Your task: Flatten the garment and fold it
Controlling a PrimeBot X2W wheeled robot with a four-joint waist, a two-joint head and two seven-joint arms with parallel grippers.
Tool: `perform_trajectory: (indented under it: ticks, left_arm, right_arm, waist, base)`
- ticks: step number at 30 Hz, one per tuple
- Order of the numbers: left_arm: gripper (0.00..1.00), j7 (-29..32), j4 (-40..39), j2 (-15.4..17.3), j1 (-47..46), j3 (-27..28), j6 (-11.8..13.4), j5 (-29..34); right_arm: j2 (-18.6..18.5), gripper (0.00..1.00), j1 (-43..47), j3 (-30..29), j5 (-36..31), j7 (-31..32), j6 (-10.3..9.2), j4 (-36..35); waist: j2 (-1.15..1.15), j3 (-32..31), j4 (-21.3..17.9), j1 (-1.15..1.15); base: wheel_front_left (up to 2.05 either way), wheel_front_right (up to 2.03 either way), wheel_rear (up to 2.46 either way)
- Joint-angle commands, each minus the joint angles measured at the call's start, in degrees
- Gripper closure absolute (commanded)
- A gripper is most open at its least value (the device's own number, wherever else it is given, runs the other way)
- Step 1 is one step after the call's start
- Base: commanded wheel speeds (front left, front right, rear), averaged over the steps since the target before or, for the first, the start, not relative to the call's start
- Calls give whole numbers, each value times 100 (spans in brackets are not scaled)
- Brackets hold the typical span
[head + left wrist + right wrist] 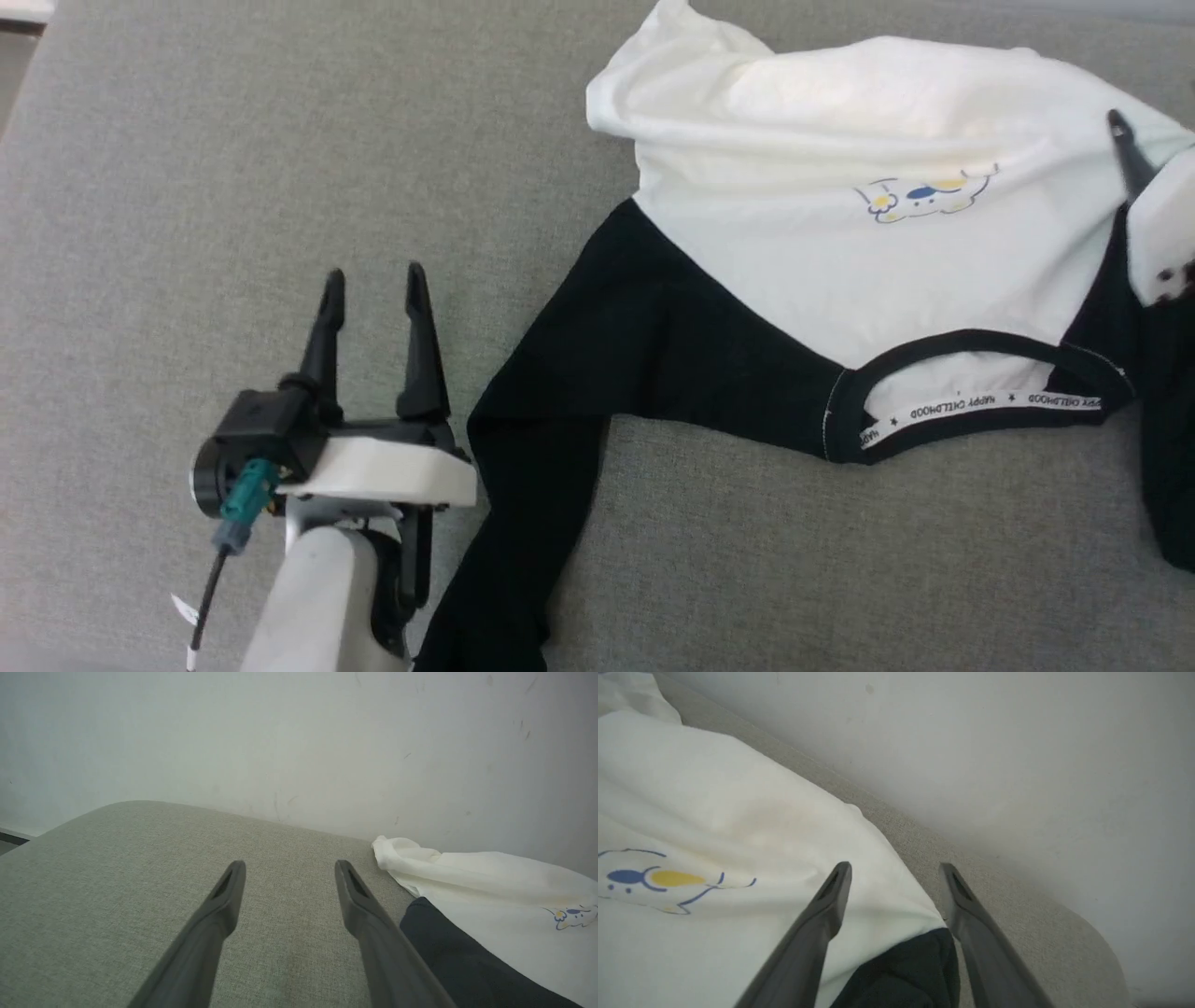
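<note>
The garment (840, 215) lies crumpled on the right half of the grey surface, white body up, with its small yellow-blue print (924, 194) showing. Its black collar (971, 341) with lettered tape faces me. One black sleeve (560, 401) trails toward the bottom edge. My left gripper (373, 280) is open above bare surface just left of that sleeve, and the left wrist view shows the same gripper (289, 864) with nothing between its fingers. My right gripper (895, 868) is open over the garment's right side, where white body meets black sleeve (910, 970). One of its fingers (1128, 154) shows at the right edge.
The grey fabric-covered surface (233, 140) stretches wide to the left of the garment. A pale wall (299, 742) rises right behind its far edge. The surface's left corner (19, 65) drops off at the upper left.
</note>
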Motion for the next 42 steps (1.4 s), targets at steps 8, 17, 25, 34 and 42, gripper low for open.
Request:
perform_trajectory:
  ticks: [8, 17, 25, 34, 42]
  left_arm:
    - [0, 9, 325, -27, 688, -459, -290, 97]
    - [0, 1094, 620, -27, 1001, -1041, -553, -151]
    - [0, 2782, 879, 300, 1087, -1230, 211, 450]
    - [100, 3358, 1052, 735, 936, -667, 679, 401]
    - [100, 2975, 1191, 1633, 559, 488, 960, 100]
  right_arm:
    - [1072, 0, 1983, -1024, 316, -910, -13, -1269]
    - [2185, 0, 3790, -1419, 277, -785, -13, -2994]
    - [2489, 0, 4323, -1348, 231, -570, -13, -3463]
    - [2618, 0, 4318, -1202, 304, -488, -13, -3596]
    - [2637, 0, 4282, -1251, 317, -476, -13, -3604]
  waist:
    - [-1, -1099, -399, -1]
    - [-1, -1382, -770, -1]
    - [-1, -1416, -1056, -1]
    - [-1, -1323, -1200, -1]
    - [-1, -1074, -1307, -1]
  base:
    - [0, 0, 0]
    - [0, 0, 0]
    - [0, 0, 0]
    - [0, 0, 0]
    - [0, 0, 0]
